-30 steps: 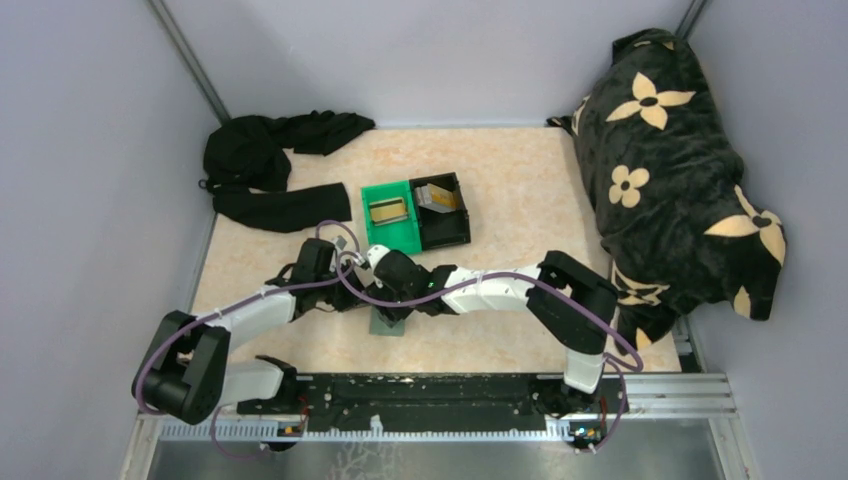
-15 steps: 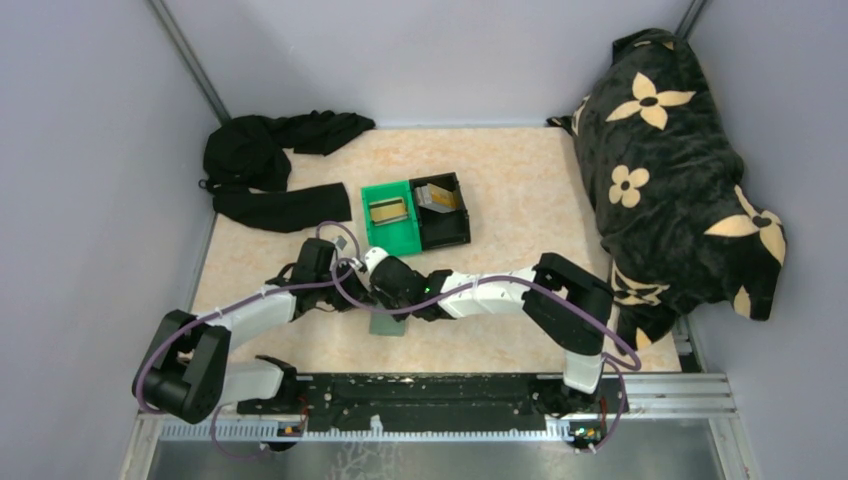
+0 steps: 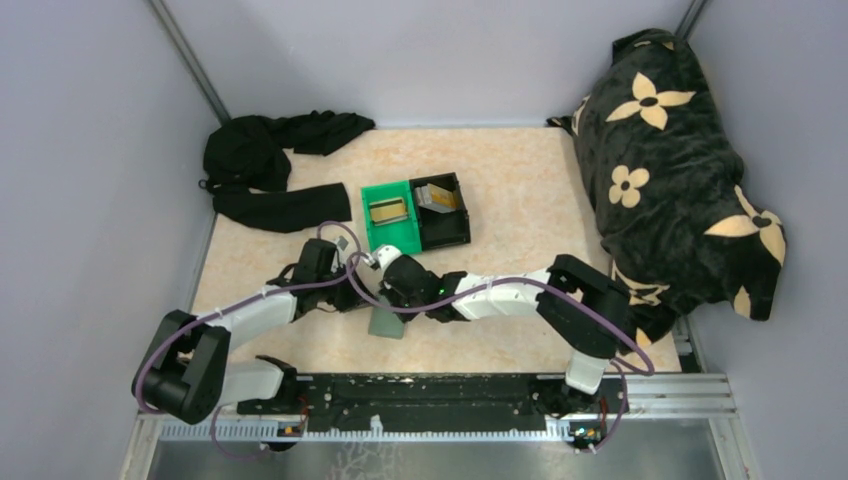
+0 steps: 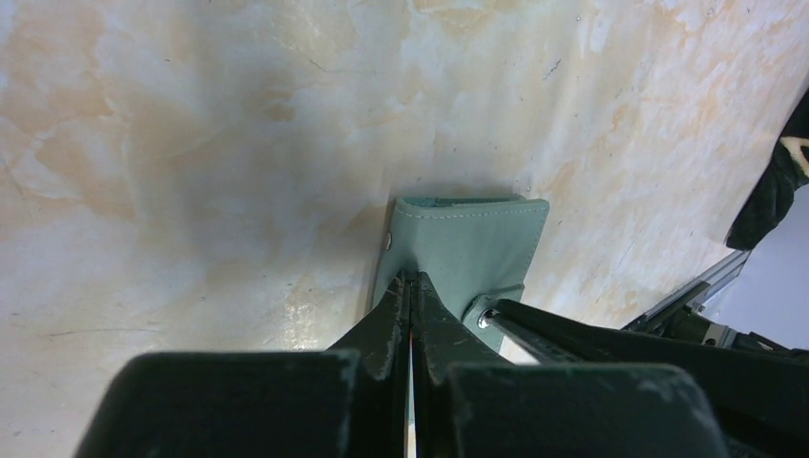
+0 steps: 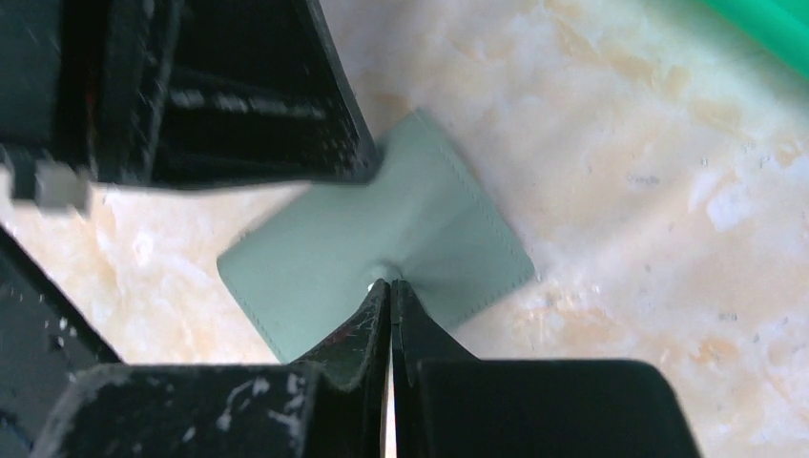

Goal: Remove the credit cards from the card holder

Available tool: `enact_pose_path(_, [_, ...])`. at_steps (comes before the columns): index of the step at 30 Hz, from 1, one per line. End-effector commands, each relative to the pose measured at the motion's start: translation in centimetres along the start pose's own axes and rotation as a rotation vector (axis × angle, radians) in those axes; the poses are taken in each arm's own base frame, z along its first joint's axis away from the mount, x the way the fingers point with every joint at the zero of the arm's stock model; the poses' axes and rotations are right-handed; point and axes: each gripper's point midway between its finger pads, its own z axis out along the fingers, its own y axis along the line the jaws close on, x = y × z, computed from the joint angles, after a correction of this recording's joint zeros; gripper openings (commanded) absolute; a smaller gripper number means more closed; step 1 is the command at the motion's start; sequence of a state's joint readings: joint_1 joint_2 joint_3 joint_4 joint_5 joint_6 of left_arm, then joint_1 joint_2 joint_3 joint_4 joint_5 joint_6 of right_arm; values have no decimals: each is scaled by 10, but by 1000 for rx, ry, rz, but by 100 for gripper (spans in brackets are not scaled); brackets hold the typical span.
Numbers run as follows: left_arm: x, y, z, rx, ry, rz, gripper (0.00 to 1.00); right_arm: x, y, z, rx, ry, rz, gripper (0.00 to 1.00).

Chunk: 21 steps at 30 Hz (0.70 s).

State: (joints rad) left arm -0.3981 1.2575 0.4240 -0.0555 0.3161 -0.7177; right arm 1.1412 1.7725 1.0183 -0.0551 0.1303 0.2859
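Observation:
The card holder, a flat grey-green wallet, lies on the marbled table just ahead of the arm bases. My left gripper is shut, its tips pinching one panel of the card holder. My right gripper is shut too, nipping the card holder at a small snap stud near the panel's middle. In the top view both grippers meet over the wallet, left gripper and right gripper. A tan-gold credit card lies in the green bin and another card in the black bin. No card shows in the wallet.
The green bin and black bin stand side by side just beyond the grippers. Black clothing lies at the back left. A dark flower-patterned cushion fills the right side. The green bin's corner shows in the right wrist view.
My right gripper has gone from open to shut on the card holder, and its arm shifted slightly right. The left arm stayed put, shut throughout.

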Motion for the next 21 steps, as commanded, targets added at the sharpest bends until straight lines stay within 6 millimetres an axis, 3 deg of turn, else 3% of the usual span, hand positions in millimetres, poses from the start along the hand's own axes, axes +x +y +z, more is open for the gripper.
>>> enact_pose_path(1, [-1, 12, 2, -58, -14, 1, 0, -1, -2, -23, -85, -15, 72, 0])
enact_pose_path(7, [-2, 9, 4, -46, -9, 3, 0, 2, -6, -24, -64, -1, 60, 0])
enact_pose_path(10, [-2, 6, 3, -33, -4, 3, 0, 1, -3, -21, -79, -10, 59, 33])
enact_pose_path(13, [-2, 6, 3, -36, -5, 0, 0, -3, 1, -20, -90, -21, 22, 46])
enact_pose_path(21, [3, 11, 5, -44, 2, -8, 0, -12, 3, -15, -70, -43, -147, 48])
